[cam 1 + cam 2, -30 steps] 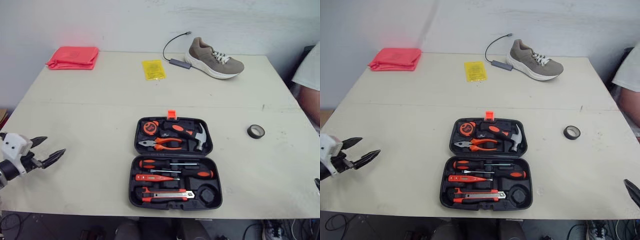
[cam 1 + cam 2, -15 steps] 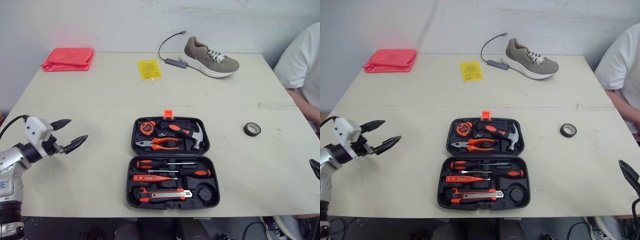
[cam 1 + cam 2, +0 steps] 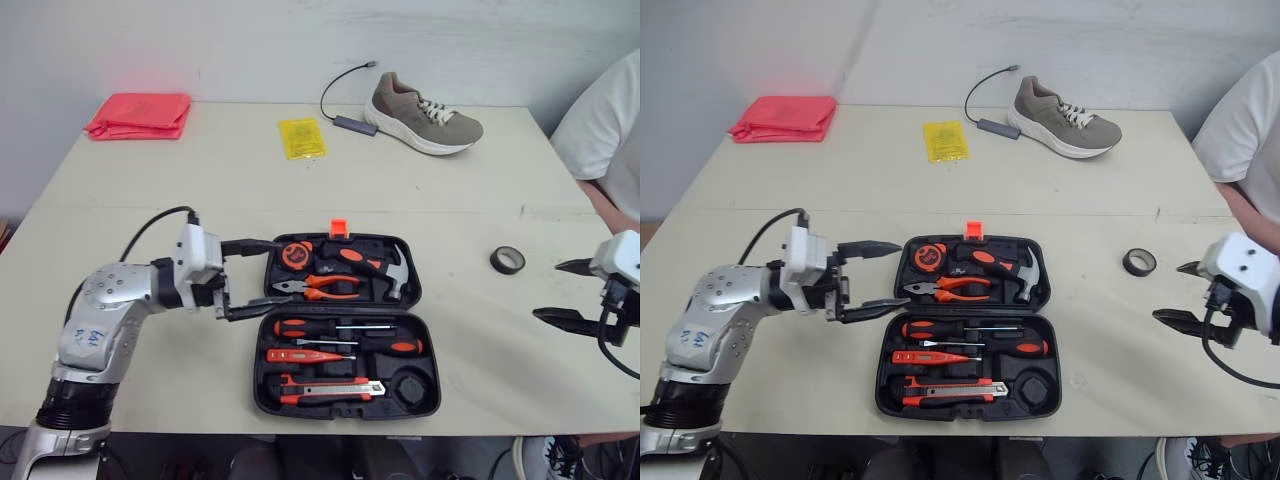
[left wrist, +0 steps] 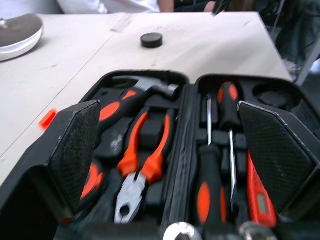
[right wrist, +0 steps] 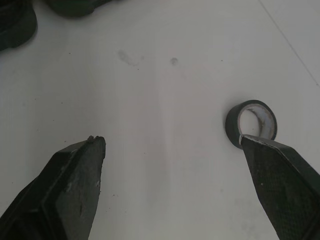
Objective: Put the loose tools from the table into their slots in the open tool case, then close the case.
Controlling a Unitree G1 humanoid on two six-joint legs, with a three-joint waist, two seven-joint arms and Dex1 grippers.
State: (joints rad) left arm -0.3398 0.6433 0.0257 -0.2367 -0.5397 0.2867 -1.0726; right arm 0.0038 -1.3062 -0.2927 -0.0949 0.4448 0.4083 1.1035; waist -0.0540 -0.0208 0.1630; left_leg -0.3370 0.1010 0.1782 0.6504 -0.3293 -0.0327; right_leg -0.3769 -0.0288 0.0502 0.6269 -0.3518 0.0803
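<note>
Table (image 3: pixel 470 330) lies bare between tool case (image 3: pixel 412 386) and tape roll (image 3: pixel 508 260) at right

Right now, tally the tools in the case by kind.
Tape measure: 1
Pliers: 1
Hammer: 1
Screwdrivers: 2
Tester: 1
Knife: 1
Total: 7

Rt of case (image 3: pixel 268 400): tape roll (image 3: pixel 508 261).

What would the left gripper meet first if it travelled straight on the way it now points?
The left gripper, open, would probably pass over the tool case without hitting it; depth is hard to judge.
</note>
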